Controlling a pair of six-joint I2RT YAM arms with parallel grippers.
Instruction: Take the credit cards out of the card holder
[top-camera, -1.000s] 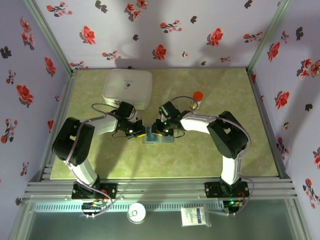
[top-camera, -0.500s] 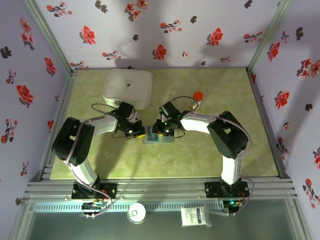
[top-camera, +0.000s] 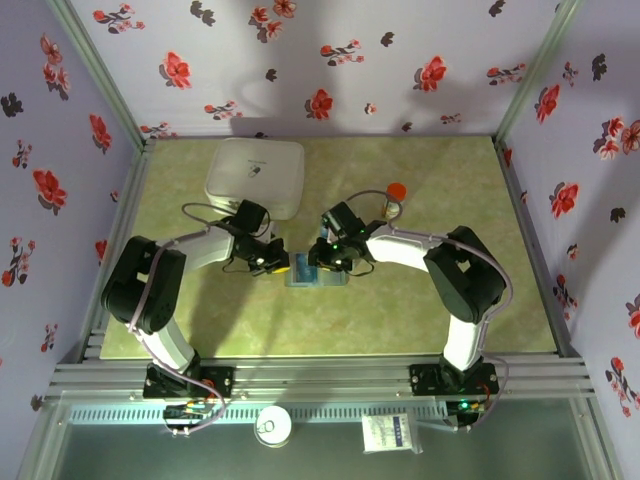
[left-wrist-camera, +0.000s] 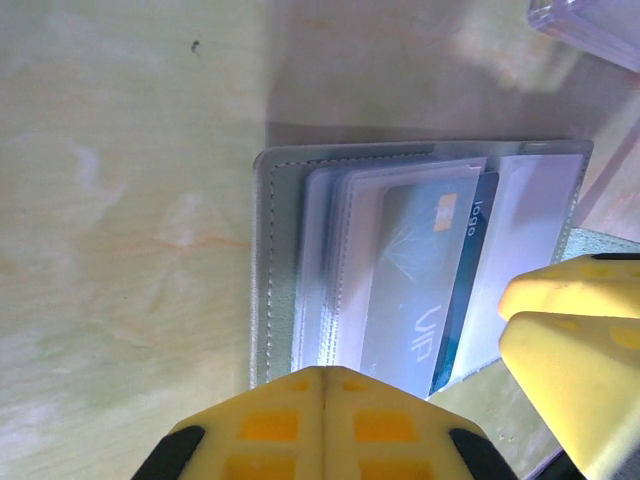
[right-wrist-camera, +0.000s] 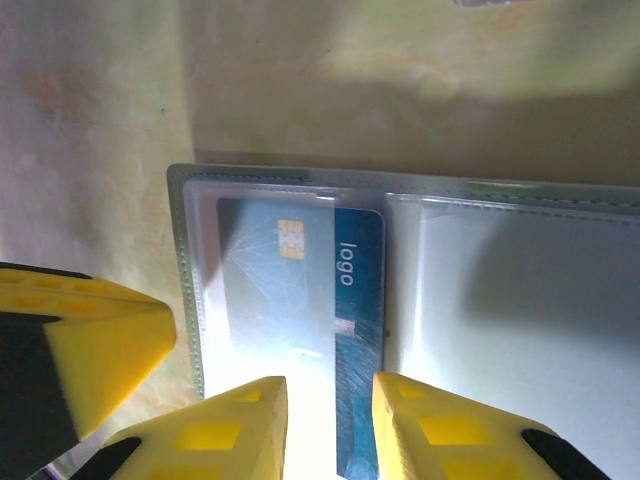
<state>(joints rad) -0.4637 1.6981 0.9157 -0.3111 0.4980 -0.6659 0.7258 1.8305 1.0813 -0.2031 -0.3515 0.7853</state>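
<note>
At the right pincer (right-wrist-camera: 330, 385), teal card (right-wrist-camera: 290, 300) partly out of card holder (right-wrist-camera: 500, 300).

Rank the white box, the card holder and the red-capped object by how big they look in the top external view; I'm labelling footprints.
1. white box, clearly the largest
2. card holder, partly covered, so its full outline is unsure
3. red-capped object, the smallest

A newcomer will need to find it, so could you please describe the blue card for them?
On the green table, nearer than the white box, an open grey card holder lies mid-table. The blue card sits partly out of one clear pocket of it; unlike the pale pockets beside it, it bears a gold chip and the word logo.
</note>
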